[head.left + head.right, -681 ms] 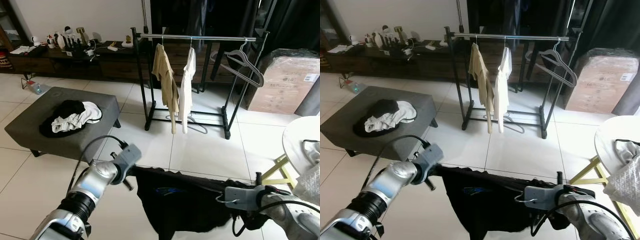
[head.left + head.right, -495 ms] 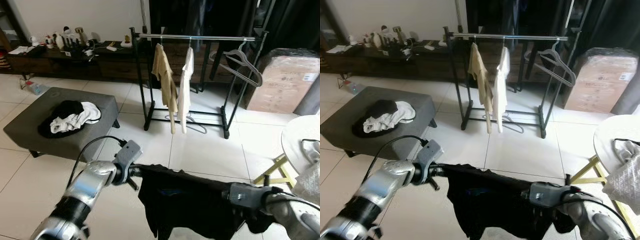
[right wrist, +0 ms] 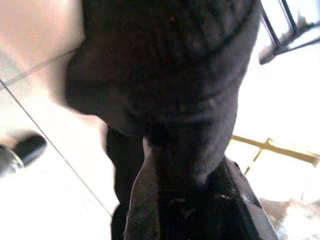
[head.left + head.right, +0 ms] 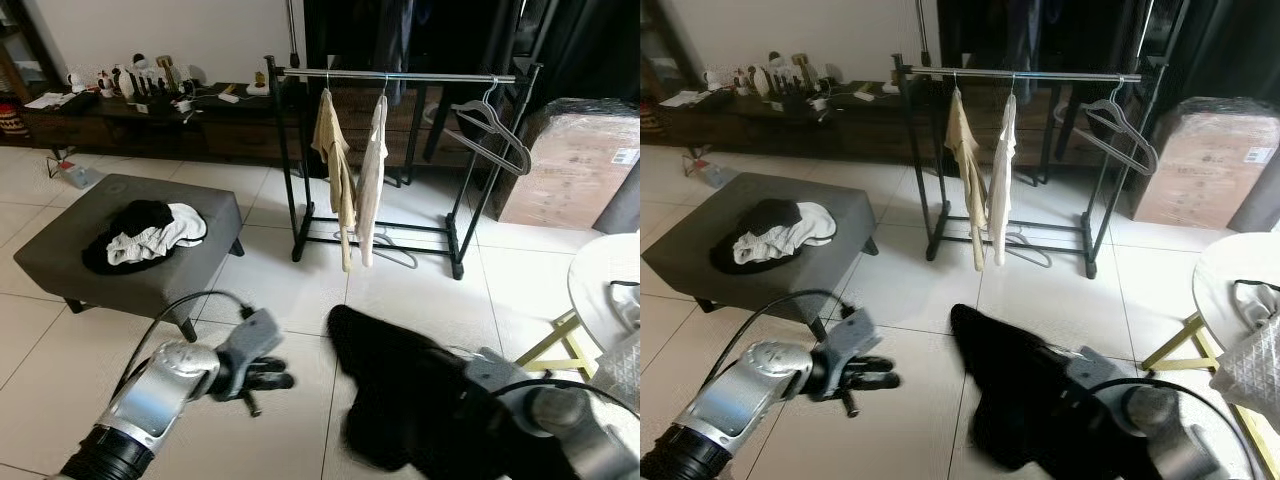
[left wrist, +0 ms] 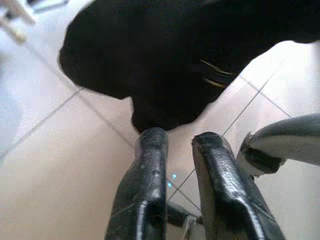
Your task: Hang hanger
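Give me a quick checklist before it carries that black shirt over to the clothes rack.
1. Right gripper holds the black shirt: ok.
2. Left gripper is off the shirt: ok, with nothing between its fingers.
3. Hanger is inside the shirt: ok.
4. Free space on the black metal clothes rack's rail between the white shirt and the grey empty hangers: ok.
5. Shirt hangs flat: not ok, it's bunched.
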Controlling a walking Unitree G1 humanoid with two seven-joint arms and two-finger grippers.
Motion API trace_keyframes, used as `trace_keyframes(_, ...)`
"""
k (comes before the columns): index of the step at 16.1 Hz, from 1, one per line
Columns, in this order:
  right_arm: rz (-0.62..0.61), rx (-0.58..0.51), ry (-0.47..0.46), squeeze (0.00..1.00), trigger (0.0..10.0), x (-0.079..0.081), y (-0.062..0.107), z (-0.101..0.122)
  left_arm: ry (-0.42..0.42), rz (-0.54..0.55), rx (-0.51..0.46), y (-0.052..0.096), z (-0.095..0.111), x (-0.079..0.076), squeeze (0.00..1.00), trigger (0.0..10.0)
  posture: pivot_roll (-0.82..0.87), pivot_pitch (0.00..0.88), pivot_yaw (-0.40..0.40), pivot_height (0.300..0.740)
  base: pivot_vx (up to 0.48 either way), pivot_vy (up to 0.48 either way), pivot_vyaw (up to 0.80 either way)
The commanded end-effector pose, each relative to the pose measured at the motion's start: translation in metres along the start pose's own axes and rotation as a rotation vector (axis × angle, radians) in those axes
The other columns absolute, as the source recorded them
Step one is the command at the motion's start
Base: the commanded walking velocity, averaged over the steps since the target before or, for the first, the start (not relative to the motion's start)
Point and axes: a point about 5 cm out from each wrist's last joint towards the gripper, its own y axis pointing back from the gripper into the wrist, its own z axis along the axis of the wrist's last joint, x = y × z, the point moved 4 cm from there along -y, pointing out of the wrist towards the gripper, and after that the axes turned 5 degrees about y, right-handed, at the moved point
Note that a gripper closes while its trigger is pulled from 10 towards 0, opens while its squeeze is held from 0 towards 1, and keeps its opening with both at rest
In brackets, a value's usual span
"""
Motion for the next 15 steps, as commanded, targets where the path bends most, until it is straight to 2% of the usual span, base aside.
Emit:
trace_keyframes(1, 0.006, -0.07, 0.012, 0.0, 10.0, -0.001, 0.003, 0.016, -0.022, 0.011, 0.026, 0.001, -0.003, 0.001, 1.0, 10.0, -0.14, 0.103, 0.017, 0.74, 0.0, 0.0, 0.0)
trace_keyframes(3, 0.066, -0.088, 0.088, 0.0, 10.0, 0.01, 0.002, 0.02, -0.046, 0.13, -0.031, 0.01, 0.003, 0.021, 1.0, 10.0, -0.14, 0.115, 0.02, 0.74, 0.0, 0.0, 0.0)
trace_keyframes(4, 0.087, -0.072, 0.139, 0.0, 10.0, 0.014, 0.0, 0.016, -0.067, 0.18, -0.109, 0.016, 0.014, 0.031, 1.0, 10.0, -0.14, 0.121, 0.021, 0.74, 0.0, 0.0, 0.0)
trace_keyframes(5, 0.12, -0.066, 0.18, 0.0, 10.0, 0.018, -0.002, 0.014, -0.079, 0.183, -0.195, 0.023, 0.027, 0.033, 1.0, 10.0, -0.13, 0.126, 0.022, 0.74, 0.0, 0.0, 0.0)
trace_keyframes(6, 0.182, -0.073, 0.218, 0.0, 10.0, 0.026, -0.004, 0.013, -0.085, 0.136, -0.264, 0.031, 0.037, 0.027, 1.0, 10.0, -0.13, 0.129, 0.024, 0.74, 0.0, 0.0, 0.0)
trace_keyframes(8, 0.287, -0.077, 0.346, 0.0, 10.0, 0.037, -0.006, 0.013, -0.124, 0.054, -0.194, 0.037, 0.022, 0.019, 1.0, 10.0, -0.12, 0.135, 0.03, 0.74, 0.0, 0.0, 0.0)
trace_keyframes(9, 0.311, -0.09, 0.376, 0.0, 10.0, 0.039, -0.006, 0.017, -0.14, 0.034, -0.183, 0.038, 0.018, 0.018, 0.76, 10.0, -0.12, 0.138, 0.031, 0.74, 0.0, 0.0, 0.0)
trace_keyframes(10, 0.312, -0.114, 0.381, 0.0, 10.0, 0.036, -0.006, 0.026, -0.165, -0.019, -0.191, 0.036, 0.018, 0.011, 0.0, 10.0, -0.11, 0.138, 0.031, 0.74, 0.0, 0.0, 0.0)
trace_keyframes(11, 0.317, -0.128, 0.382, 0.0, 10.0, 0.035, -0.006, 0.031, -0.17, -0.054, -0.194, 0.035, 0.018, 0.007, 0.0, 10.0, -0.11, 0.141, 0.033, 0.74, 0.0, 0.0, 0.0)
trace_keyframes(12, 0.352, -0.2, 0.394, 0.0, 10.0, 0.036, -0.002, 0.049, -0.165, -0.188, -0.195, 0.032, 0.019, -0.011, 0.0, 10.0, -0.12, 0.142, 0.036, 0.74, 0.0, 0.0, 0.0)
trace_keyframes(15, 0.39, -0.261, 0.417, 0.0, 10.0, 0.039, 0.001, 0.068, -0.195, -0.342, -0.192, 0.021, 0.022, -0.034, 0.0, 10.0, -0.12, 0.141, 0.042, 0.74, 0.0, 0.0, 0.0)
